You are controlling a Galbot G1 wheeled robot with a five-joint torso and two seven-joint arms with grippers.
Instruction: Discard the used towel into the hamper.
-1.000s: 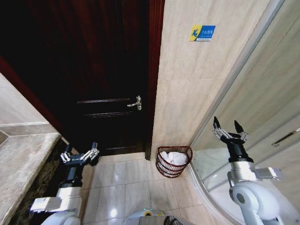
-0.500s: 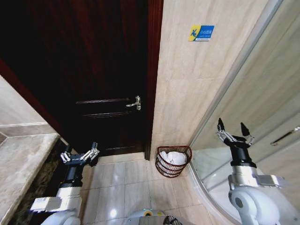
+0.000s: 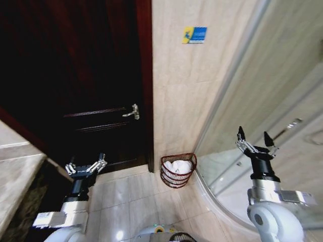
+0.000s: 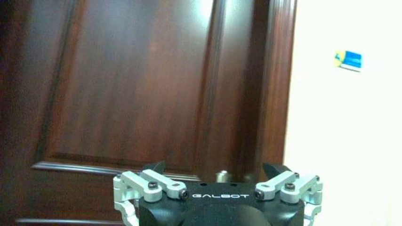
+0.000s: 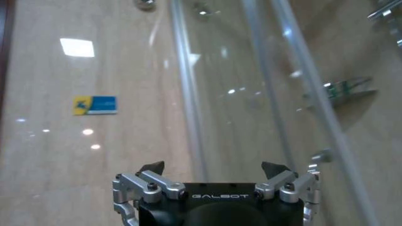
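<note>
Nearest the robot, the left gripper [image 3: 86,166] is held up over the tiled floor [image 3: 131,201] in front of the dark wooden door [image 3: 75,75], its fingers spread apart with nothing between them; the left wrist view shows the same open fingertips [image 4: 154,167] facing the door panels. On the other side, the right gripper [image 3: 255,142] is raised beside the curved glass shower enclosure [image 3: 262,101], fingers likewise spread wide and empty, and the right wrist view shows its tips [image 5: 152,167] pointed toward the beige wall and the enclosure's metal frame. Farther along the floor, the hamper [image 3: 177,171] stands at the foot of the beige tiled wall [image 3: 181,101], in the corner between the door frame and the base of the glass enclosure, close to both. It is a dark reddish-brown wire basket that narrows toward its bottom, and the white towel [image 3: 178,166] lies bunched inside it, reaching up near the rim. Both grippers are well apart from the hamper. Beyond, a metal door handle [image 3: 132,112] sits on the door near its frame edge, and high on the beige wall is a small blue and yellow sign [image 3: 195,35], which also appears in both wrist views.
</note>
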